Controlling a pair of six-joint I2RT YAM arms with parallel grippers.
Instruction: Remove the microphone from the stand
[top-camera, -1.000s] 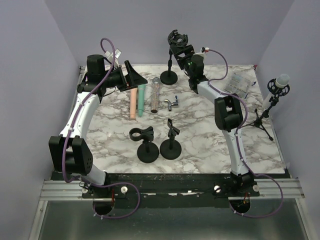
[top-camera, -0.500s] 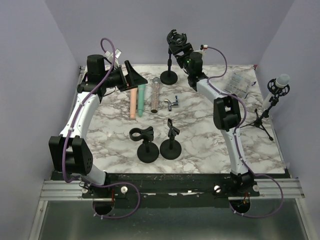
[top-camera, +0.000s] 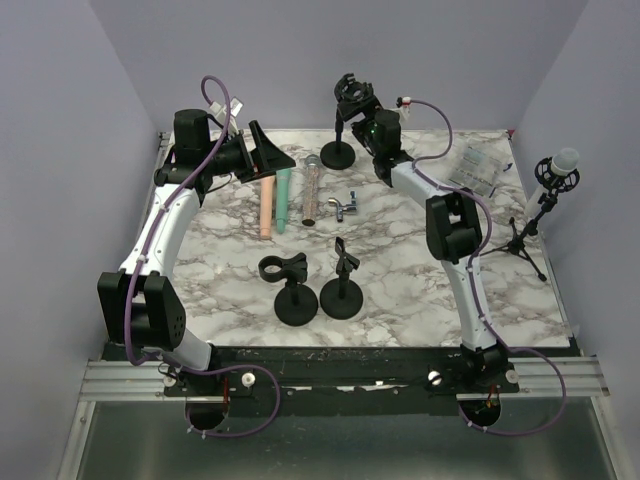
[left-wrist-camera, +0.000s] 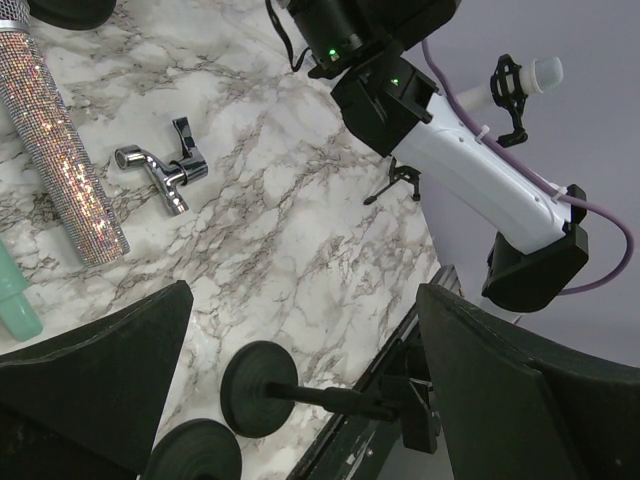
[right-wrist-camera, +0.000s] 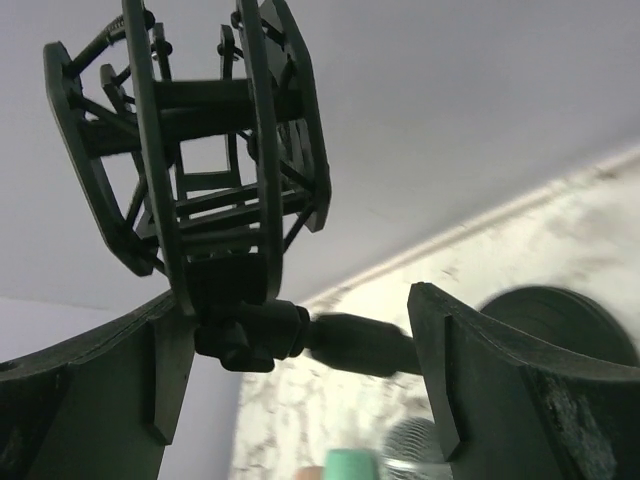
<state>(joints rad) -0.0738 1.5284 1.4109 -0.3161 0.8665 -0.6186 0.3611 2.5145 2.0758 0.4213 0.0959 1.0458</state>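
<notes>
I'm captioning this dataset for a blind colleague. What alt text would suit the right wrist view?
An empty black shock mount on its stand stem, framed by the open fingers of the right end effector, seen from below against a pale wall. Behind it lie the marble table and a round black base.

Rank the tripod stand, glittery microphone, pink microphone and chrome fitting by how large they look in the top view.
1. Tripod stand, largest, though its height brings it nearer the camera.
2. Glittery microphone and pink microphone: near alike in length, not ranked.
3. Chrome fitting, clearly smallest.
</notes>
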